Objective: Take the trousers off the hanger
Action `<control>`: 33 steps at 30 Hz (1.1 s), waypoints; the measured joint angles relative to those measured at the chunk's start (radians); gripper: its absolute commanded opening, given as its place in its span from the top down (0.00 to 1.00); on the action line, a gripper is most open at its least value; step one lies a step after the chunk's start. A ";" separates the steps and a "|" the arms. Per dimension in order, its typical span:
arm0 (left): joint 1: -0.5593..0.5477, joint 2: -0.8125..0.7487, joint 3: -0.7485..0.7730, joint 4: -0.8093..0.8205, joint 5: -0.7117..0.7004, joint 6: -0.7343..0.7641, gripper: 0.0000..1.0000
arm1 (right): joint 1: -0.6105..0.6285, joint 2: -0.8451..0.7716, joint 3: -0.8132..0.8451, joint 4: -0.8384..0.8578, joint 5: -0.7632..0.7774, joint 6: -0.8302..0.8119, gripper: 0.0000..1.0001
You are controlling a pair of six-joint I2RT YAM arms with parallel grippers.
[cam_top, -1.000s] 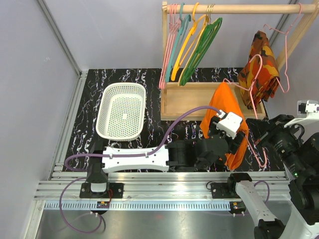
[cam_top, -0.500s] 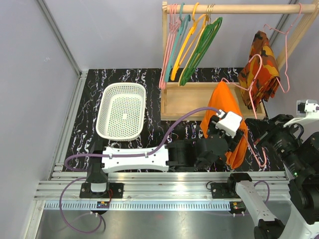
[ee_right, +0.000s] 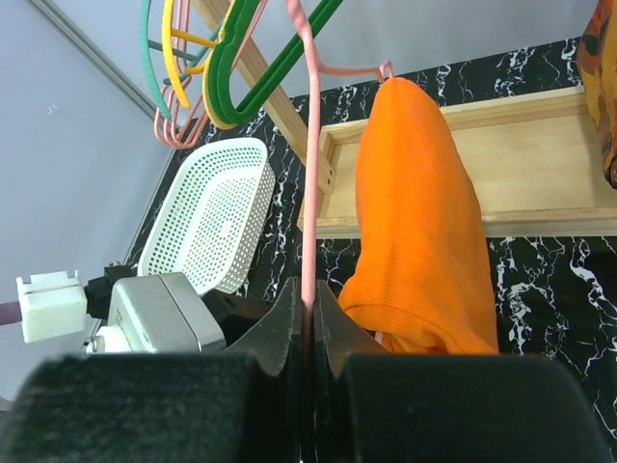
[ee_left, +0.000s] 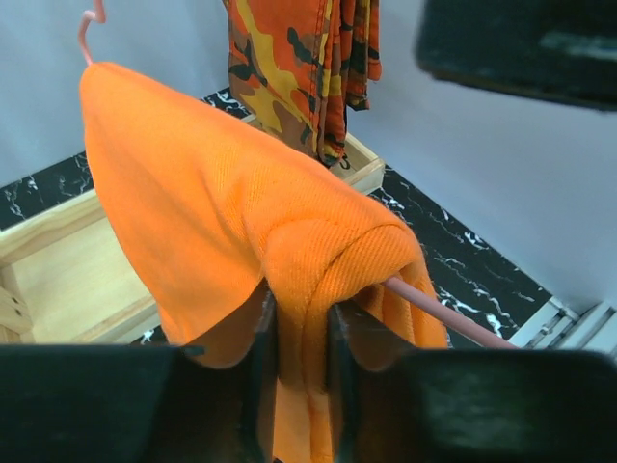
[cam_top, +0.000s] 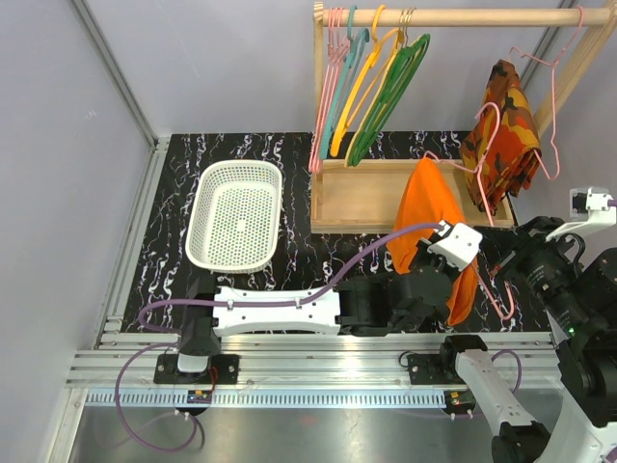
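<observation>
Centrally in the top view, the orange trousers [cam_top: 429,207] drape over the pink wire hanger [ee_right: 310,145], at 3 o'clock from the white basket [cam_top: 238,217] and 7 o'clock from the camouflage garment [cam_top: 501,130]. The left gripper [ee_left: 301,313] is nearly closed, pinching a fold of the trousers' fabric. The right gripper [ee_right: 308,294], at 4 o'clock from the trousers, is clamped fully onto the hanger's wire.

Bare table [cam_top: 299,249] left of the left end effector [ee_left: 301,328]; wooden tray [cam_top: 357,226] blocks just beyond it, basket [cam_top: 241,166] further left.
</observation>
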 measured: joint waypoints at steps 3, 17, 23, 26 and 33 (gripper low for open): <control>0.000 0.002 0.000 0.024 -0.001 0.026 1.00 | 0.000 0.000 0.002 0.001 -0.005 0.000 1.00; -0.001 -0.155 -0.124 0.024 -0.089 0.167 1.00 | 0.000 -0.103 -0.283 0.157 0.005 -0.001 1.00; -0.032 -0.309 -0.126 0.010 -0.126 0.246 1.00 | 0.000 -0.159 -0.414 0.196 -0.005 0.000 1.00; -0.060 -0.402 -0.126 0.012 -0.134 0.280 1.00 | 0.000 -0.187 -0.456 0.195 -0.008 -0.001 1.00; -0.151 -0.565 -0.082 0.018 -0.130 0.396 1.00 | 0.000 -0.217 -0.501 0.185 -0.003 -0.017 1.00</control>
